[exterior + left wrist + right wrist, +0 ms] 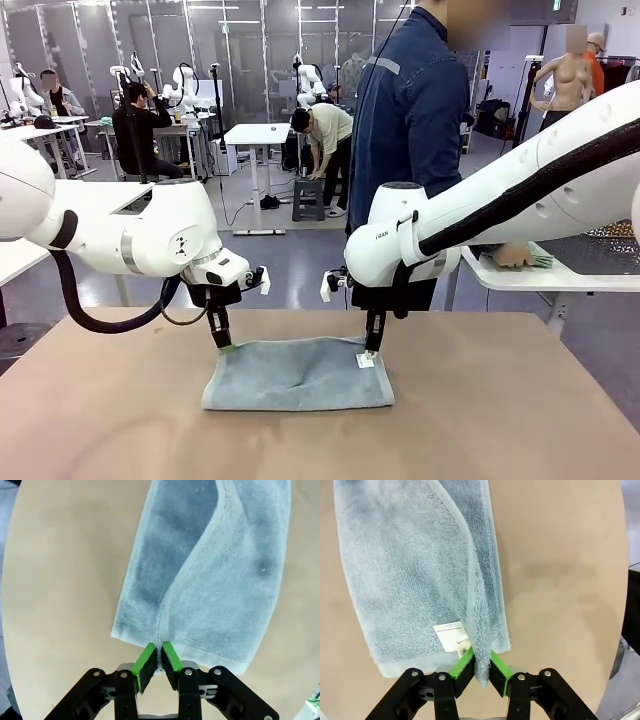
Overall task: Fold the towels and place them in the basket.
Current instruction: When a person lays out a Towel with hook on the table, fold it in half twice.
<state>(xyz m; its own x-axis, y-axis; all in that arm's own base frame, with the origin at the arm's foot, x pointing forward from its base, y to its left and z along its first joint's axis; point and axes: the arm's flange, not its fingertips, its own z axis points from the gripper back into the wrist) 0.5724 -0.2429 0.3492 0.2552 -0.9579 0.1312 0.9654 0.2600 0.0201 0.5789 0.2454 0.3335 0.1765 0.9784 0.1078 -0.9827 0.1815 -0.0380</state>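
1. Desk: tan and flat. The towel lies at its middle, between the two arms.
2. Person: stands at the far side, one palm down on a white side table at picture right.
3. Towel: pale blue-grey, lying flat on the desk with one layer lapped over another. The near edge looks like a fold. Both far corners are pinched.
   - Risk: if the arms lift or carry at different speeds, the cloth skews and the next fold comes out crooked.
   - Risk: if the arms pull apart, the taut edge could pop out of a pinch.
4. Basket: a dark mesh thing on the side table, probably the basket, cut off by the frame. It is well apart from the towel, so the carry is long and the cloth gets more chance to sag or slip.
5. Left hand: jaws narrow, clamped on the towel's edge ridge at its far-left corner, with the cloth running away from the pads. The bite is shallow and right at the hem, so a slip is likely under load.
6. Right hand: jaws narrow, gripping the far-right corner where the layers meet. I cannot tell whether it holds both layers. If it holds only one, the fold opens on lift.
7. Label: a white tag just beside the right hand's pads, not in the grip.
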